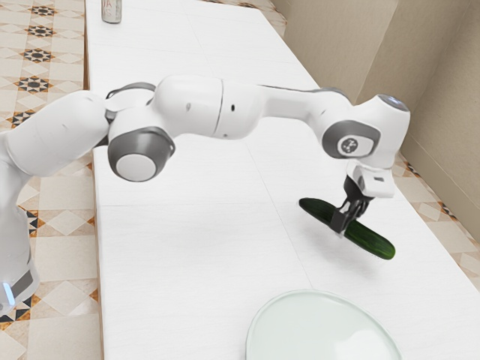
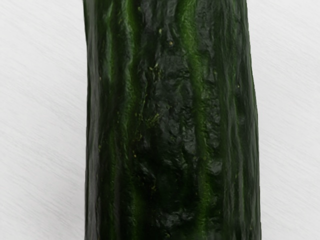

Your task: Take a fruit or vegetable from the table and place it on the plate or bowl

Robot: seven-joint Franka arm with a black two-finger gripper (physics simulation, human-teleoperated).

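Cucumber (image 1: 373, 241) belongs on the plate (image 1: 322, 330) at the bench's (image 1: 187, 247) near edge. Just beyond the plate it lies slanted, with the claw (image 1: 346, 222) clamped across its middle. Lift it level, clear the rim, then lower gently. The far can (image 1: 111, 10) is no obstacle.

White table (image 1: 187, 247): cucumber (image 1: 371, 238), glass plate (image 1: 300, 330), can (image 1: 111, 10) far end.

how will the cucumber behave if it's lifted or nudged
Probably stiff: the cucumber lies straight, with no sag. Being round and long, it may roll if pushed sideways. Its ridged, bumpy skin should grip reasonably well.
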